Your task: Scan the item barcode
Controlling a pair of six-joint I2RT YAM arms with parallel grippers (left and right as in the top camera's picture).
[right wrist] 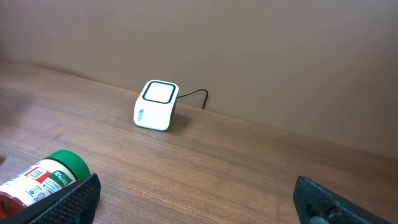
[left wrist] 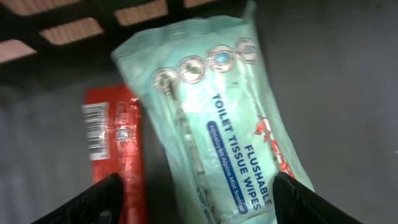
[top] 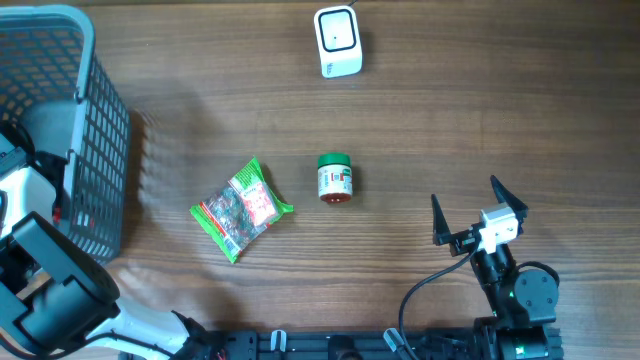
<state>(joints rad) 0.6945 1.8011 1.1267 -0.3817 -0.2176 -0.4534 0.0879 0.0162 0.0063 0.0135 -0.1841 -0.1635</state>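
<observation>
From above, a wooden table (top: 450, 110) carries a grey mesh basket (top: 100, 150) at its left edge and a white barcode scanner (top: 338, 40) at the far edge. A green-lidded jar (top: 335, 180) lies on its side near the middle, with a green snack packet (top: 242, 208) near its left, not touching. The right gripper (top: 464, 192) is at the lower right, jaws released and empty. From the left wrist, the left gripper (left wrist: 199, 199) has its jaws spread wide, grasping nothing, over a mint-green pack of toilet tissue wipes (left wrist: 230, 124) that lies against a red packet (left wrist: 121, 149) bearing a barcode label (left wrist: 96, 127). From the right wrist, the jaws stand parted, with the jar at the lower left and the scanner well beyond it.
</observation>
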